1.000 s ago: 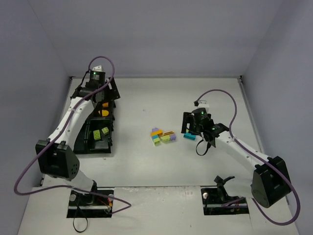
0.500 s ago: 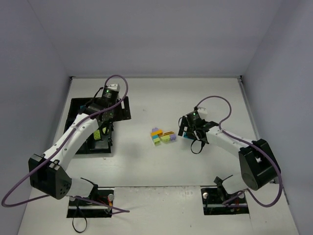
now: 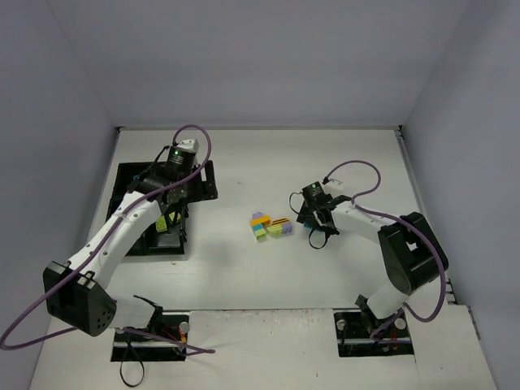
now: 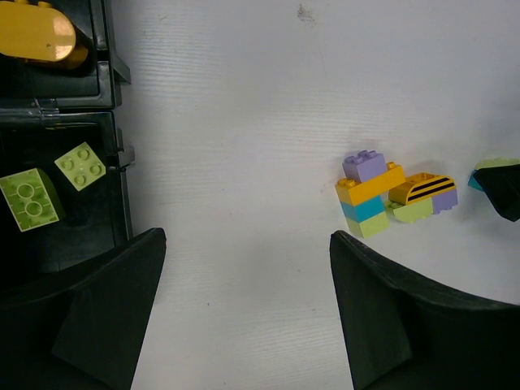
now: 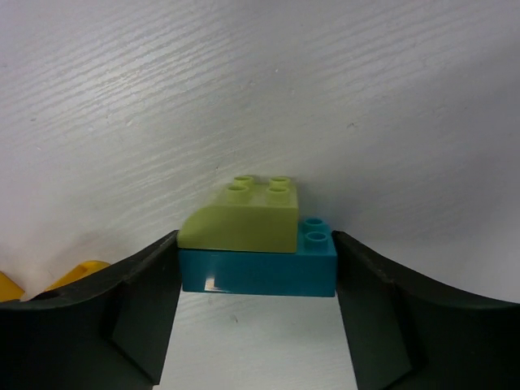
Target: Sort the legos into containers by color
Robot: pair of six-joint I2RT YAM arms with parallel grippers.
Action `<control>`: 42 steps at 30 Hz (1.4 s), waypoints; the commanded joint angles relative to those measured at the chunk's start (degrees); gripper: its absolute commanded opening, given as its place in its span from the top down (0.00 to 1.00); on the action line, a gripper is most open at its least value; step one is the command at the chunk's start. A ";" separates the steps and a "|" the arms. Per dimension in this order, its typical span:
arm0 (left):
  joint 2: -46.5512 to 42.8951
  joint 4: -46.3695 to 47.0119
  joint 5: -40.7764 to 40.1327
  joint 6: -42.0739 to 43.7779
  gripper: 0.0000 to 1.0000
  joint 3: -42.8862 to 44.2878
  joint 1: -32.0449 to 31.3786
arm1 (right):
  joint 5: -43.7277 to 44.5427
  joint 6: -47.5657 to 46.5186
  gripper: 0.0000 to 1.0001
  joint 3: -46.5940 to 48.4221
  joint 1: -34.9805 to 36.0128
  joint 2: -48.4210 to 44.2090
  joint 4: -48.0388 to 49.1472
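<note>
**Right gripper closed on a lime-and-teal stack beside the brick cluster**

A small cluster of stacked plastic bricks (image 4: pixel 370 195) in purple, orange, teal and lime stands on the white table (image 4: pixel 244 122). A rounded orange piece with black stripes (image 4: pixel 422 188) touches the cluster on its right side.

Just to the right of the cluster, the right gripper (image 3: pixel 313 218) is low over the table. Its two dark fingers (image 5: pixel 138 309) press against both ends of a teal brick with a lime sloped brick on top, a two-brick stack (image 5: pixel 252 236).

Well to the left of the cluster lies the black plastic tray with square compartments (image 4: pixel 110 97). One compartment holds two lime square bricks (image 4: pixel 81 165), lying apart. The neighbouring compartment holds a smooth orange piece (image 4: pixel 32 32).

The left gripper (image 4: pixel 248 240) hangs between the tray and the cluster, closer to the tray. Its jaws are wide apart and nothing is between them.
</note>
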 commanded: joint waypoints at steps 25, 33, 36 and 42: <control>1.93 19.45 33.25 -8.57 0.24 6.15 -7.29 | -25.73 -44.35 1.00 -0.60 10.55 -32.04 15.86; 4.91 20.60 34.40 -12.27 0.24 9.05 -12.39 | -31.55 -46.99 1.00 0.46 10.64 -35.82 15.42; 5.44 20.16 33.52 -12.89 0.25 8.87 -13.80 | -31.99 -47.08 1.00 0.38 10.73 -36.43 15.25; 7.20 20.42 31.41 -14.91 0.25 8.52 -16.17 | -32.61 -47.08 1.00 0.46 10.73 -37.58 14.72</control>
